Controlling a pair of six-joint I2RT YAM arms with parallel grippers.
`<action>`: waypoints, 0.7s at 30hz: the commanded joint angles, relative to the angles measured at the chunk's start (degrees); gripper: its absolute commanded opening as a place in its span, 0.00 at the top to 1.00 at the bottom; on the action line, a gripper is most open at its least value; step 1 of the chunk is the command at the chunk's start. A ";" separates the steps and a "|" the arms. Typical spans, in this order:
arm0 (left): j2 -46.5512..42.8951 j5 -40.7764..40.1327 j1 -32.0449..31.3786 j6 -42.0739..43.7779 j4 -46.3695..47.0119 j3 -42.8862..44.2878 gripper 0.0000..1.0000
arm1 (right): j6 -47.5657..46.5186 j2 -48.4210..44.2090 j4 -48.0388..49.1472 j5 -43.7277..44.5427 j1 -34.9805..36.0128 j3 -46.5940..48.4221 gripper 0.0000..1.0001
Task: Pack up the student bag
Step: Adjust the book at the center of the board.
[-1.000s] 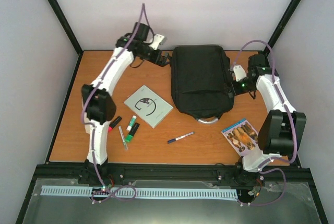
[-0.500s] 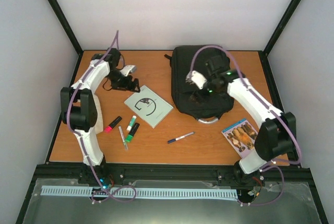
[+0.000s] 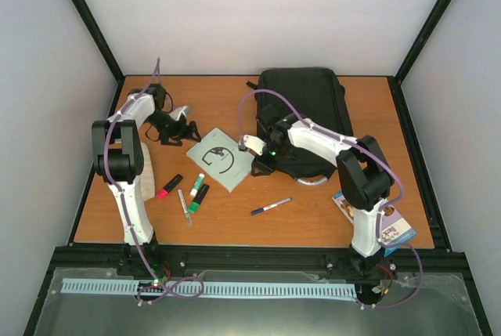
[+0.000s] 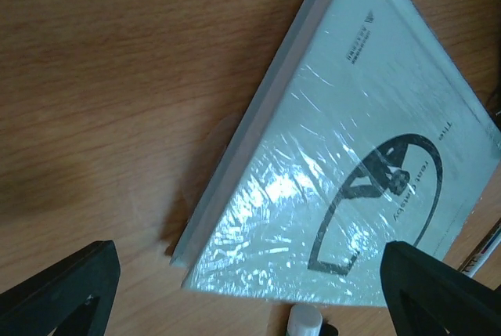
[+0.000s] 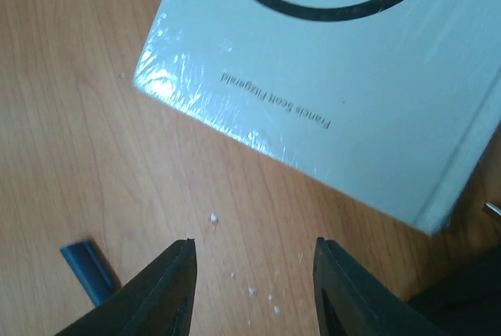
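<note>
While the large black fabric student bag lies at the desk's 1 o'clock, the wrapped grey book at centre wants pinching by one edge. The left fingers gape empty at its 10 o'clock; the right fingers, apart and empty, have swung off the bag to its 3 o'clock.

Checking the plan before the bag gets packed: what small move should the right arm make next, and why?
Probably ease the right pincer forward onto the grey book's edge and close: its jaws stand open just short of that edge, holding nothing.
</note>
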 commanded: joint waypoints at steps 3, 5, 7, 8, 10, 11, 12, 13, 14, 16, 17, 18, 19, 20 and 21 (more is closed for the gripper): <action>4.16 4.35 -0.02 -0.02 1.24 2.92 0.09 | 4.07 5.91 1.94 0.35 1.00 2.97 0.62; 4.49 4.53 -0.01 -0.62 1.78 2.84 0.09 | 4.76 6.57 2.82 1.69 1.00 3.11 0.64; 4.59 4.42 -0.04 -0.69 2.45 2.33 0.09 | 5.01 6.80 3.51 2.65 1.00 3.36 0.68; 4.69 4.36 -0.02 -0.65 2.62 2.06 0.09 | 5.10 7.09 3.63 3.01 1.00 3.66 0.68; 5.28 4.87 -0.04 -0.38 2.55 1.58 0.09 | 5.40 8.17 3.89 3.84 1.00 4.62 0.69; 5.42 5.22 -0.03 -0.08 2.26 1.40 0.09 | 5.69 8.93 4.06 4.67 1.00 5.33 0.69; 5.58 5.53 0.00 0.30 1.86 1.21 0.09 | 6.06 9.68 4.30 5.43 1.00 6.10 0.69; 5.51 5.79 -0.04 0.81 1.41 0.88 0.09 | 6.50 10.51 4.61 6.50 1.00 6.99 0.69; 5.34 5.80 0.00 1.19 1.12 0.58 0.09 | 7.27 11.29 5.19 8.01 1.00 7.92 0.69; 4.91 5.69 -0.02 2.13 0.43 -0.17 0.10 | 8.93 12.85 6.45 11.12 1.02 9.76 0.69; 4.71 5.62 -0.03 2.66 0.02 -0.52 0.10 | 9.64 13.77 6.83 12.67 1.00 10.88 0.69; 4.52 5.58 -0.04 3.06 -0.40 -1.04 0.10 | 10.20 15.23 7.05 14.28 0.95 12.74 0.69; 4.28 5.55 -0.03 3.41 -0.68 -1.62 0.10 | 10.43 15.98 7.18 15.87 0.94 13.80 0.69; 3.91 5.56 0.01 3.70 -0.86 -2.35 0.10 | 10.69 17.65 7.32 17.21 0.79 16.00 0.69; 3.51 5.54 -0.04 3.85 -0.98 -3.02 0.11 | 10.94 18.89 7.44 18.41 0.55 17.70 0.69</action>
